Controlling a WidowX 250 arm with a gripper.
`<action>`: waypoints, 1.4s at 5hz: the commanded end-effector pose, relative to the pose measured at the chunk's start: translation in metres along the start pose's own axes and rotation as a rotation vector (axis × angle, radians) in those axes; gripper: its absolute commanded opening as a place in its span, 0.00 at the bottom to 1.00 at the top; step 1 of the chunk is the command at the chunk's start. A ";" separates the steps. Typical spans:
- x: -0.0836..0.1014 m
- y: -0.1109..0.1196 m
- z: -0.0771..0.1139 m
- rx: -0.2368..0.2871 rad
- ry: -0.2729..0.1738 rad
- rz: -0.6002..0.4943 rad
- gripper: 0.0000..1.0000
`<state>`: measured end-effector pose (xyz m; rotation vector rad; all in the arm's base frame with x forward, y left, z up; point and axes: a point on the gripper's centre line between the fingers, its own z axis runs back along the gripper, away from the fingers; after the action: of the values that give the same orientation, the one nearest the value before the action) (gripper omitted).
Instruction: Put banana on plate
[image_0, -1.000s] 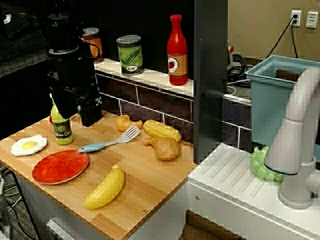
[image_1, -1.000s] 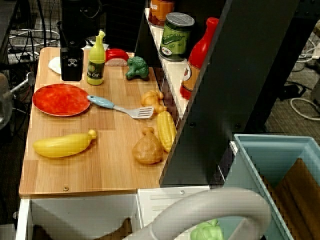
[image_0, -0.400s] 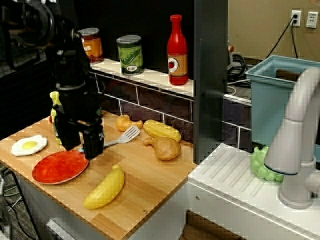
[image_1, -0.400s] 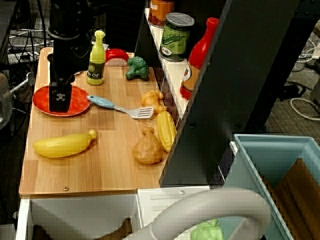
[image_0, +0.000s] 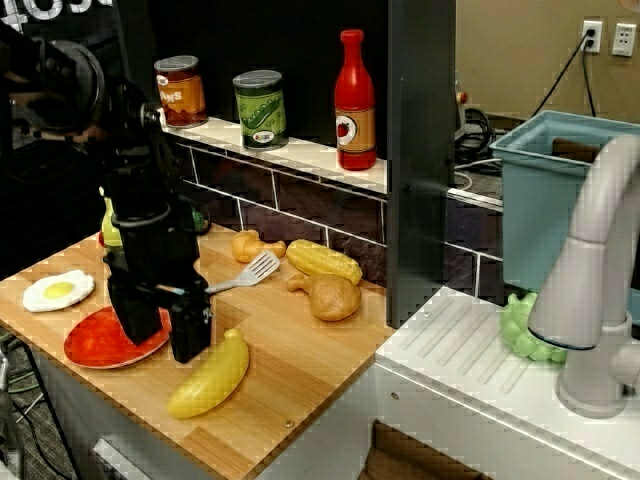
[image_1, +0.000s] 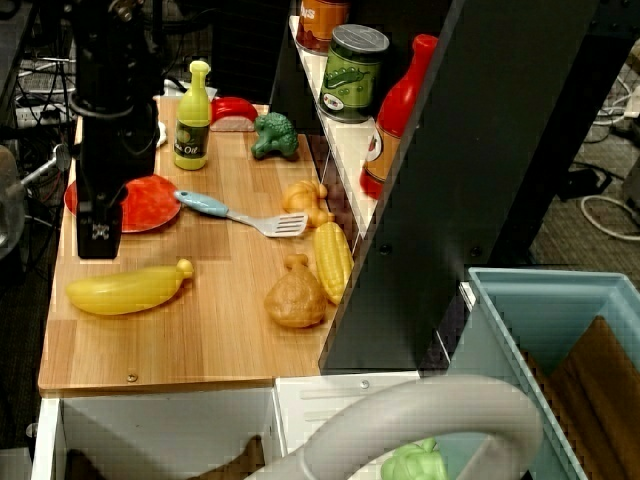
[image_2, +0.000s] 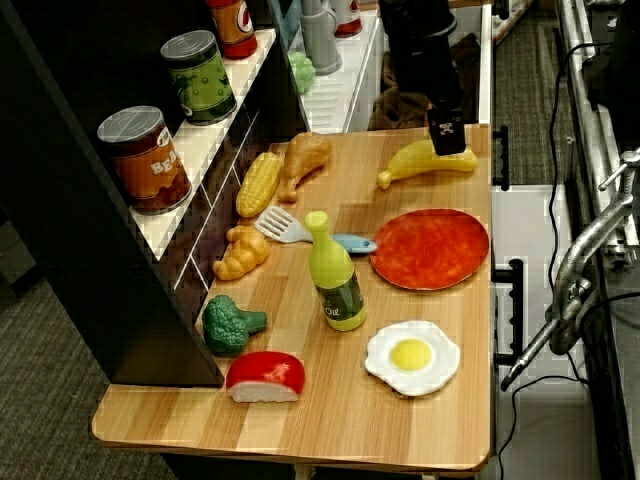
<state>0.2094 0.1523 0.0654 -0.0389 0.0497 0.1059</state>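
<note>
Banana (image_1: 125, 288) lies on the board just beside the plate (image_2: 430, 248). My pincer (image_0: 162, 335) hangs over its end, empty; opening not discernible. Probably light, stiff, slick plastic; I'd grip mid-body across the width.

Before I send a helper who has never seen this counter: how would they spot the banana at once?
Start at the wooden board and go to its front edge, beside the red-orange plate. The banana lies flat there, under the black tool. It is smooth, plain yellow and curved, unlike the bumpy corn cob by the shelf.
</note>
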 end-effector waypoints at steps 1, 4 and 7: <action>0.005 -0.011 0.001 -0.004 -0.032 0.031 1.00; 0.025 -0.007 -0.012 0.028 -0.086 0.074 1.00; 0.025 -0.002 -0.028 0.052 -0.118 0.122 1.00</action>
<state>0.2308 0.1487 0.0301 0.0129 -0.0434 0.2281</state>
